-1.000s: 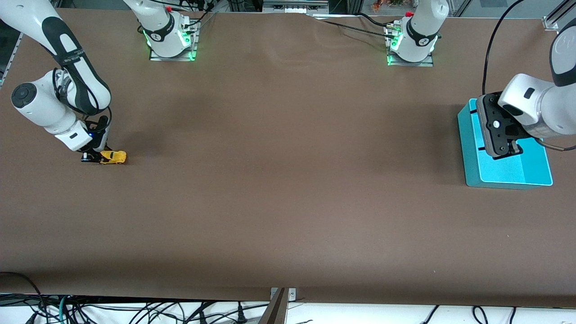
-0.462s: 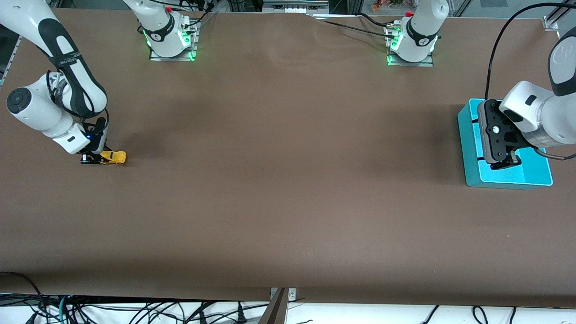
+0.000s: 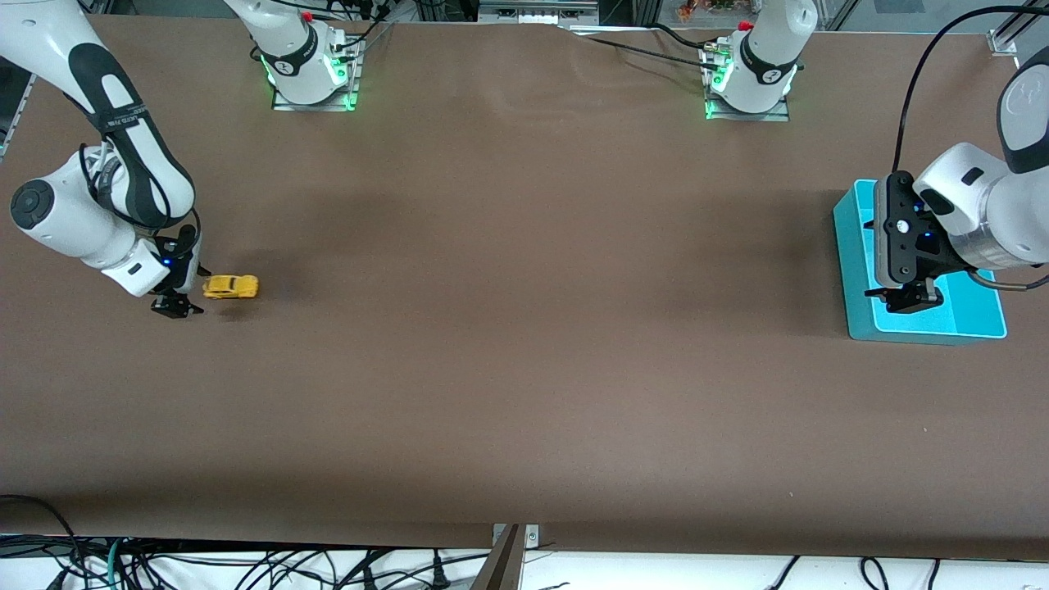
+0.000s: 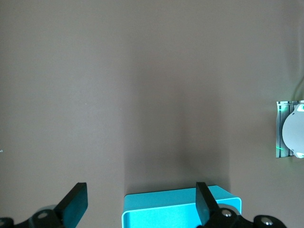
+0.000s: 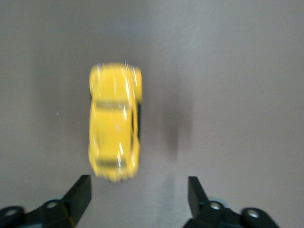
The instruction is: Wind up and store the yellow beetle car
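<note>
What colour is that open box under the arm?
Turquoise box, under the left gripper; clearest in the front view.

in my right wrist view the yellow beetle car (image 5: 115, 122) is smeared; its windows and wheels are only dark streaks. my right gripper (image 5: 138, 197) and my left gripper (image 4: 141, 204) are each cut off by their wrist picture's edge, only the finger ends showing. the teal tray (image 4: 176, 209) is cropped there too, and in the front view my left wrist hides part of it (image 3: 852, 270). the left arm's base (image 4: 290, 129) is clipped at the edge.
</note>
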`<state>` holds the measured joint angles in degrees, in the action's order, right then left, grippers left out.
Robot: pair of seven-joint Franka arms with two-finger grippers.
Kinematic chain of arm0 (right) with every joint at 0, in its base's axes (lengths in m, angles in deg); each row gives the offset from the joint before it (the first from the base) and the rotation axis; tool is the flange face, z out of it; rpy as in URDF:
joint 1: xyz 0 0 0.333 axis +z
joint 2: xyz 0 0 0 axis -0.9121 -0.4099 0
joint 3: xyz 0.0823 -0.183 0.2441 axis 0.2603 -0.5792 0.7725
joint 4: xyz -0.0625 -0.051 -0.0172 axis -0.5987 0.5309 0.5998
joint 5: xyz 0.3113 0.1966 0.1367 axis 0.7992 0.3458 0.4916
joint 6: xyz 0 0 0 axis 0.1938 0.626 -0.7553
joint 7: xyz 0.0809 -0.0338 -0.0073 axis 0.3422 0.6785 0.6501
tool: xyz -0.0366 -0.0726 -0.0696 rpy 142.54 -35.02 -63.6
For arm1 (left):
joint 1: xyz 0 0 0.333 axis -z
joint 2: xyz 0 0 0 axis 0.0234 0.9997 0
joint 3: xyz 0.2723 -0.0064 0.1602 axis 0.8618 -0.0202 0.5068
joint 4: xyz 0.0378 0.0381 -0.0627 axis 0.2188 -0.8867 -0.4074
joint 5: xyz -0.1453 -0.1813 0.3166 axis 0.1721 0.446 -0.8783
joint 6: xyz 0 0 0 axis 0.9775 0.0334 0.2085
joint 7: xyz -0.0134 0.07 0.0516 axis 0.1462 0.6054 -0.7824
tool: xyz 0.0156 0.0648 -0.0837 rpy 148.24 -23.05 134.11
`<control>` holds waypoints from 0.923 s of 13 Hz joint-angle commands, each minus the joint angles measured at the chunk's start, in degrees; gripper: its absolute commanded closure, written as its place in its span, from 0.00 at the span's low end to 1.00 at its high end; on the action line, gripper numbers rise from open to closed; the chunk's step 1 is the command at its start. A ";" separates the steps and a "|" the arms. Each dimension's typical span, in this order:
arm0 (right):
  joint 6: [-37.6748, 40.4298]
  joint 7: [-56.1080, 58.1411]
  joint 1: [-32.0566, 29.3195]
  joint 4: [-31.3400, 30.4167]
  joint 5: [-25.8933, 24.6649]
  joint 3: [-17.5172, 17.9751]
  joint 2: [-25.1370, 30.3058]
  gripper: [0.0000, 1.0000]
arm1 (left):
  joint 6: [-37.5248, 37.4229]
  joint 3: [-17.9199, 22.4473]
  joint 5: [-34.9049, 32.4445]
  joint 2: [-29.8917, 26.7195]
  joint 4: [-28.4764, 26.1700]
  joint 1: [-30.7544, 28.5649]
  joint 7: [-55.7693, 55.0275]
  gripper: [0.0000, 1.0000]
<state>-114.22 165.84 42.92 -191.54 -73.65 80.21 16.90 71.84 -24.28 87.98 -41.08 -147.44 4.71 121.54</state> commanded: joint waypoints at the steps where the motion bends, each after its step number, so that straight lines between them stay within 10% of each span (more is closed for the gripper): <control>1: 8.49 0.90 -0.50 4.27 1.21 2.48 3.78 0.00 | -0.17 -0.14 -0.42 0.43 1.42 -0.25 1.62 0.00; 12: 33.21 -35.62 3.37 13.95 1.29 7.23 23.13 0.00 | -0.17 -0.06 0.72 0.70 1.33 -0.25 1.53 0.00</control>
<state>-84.12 136.88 46.16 -179.13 -73.06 87.50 39.40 71.86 -24.29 88.00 -41.01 -147.39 4.68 121.73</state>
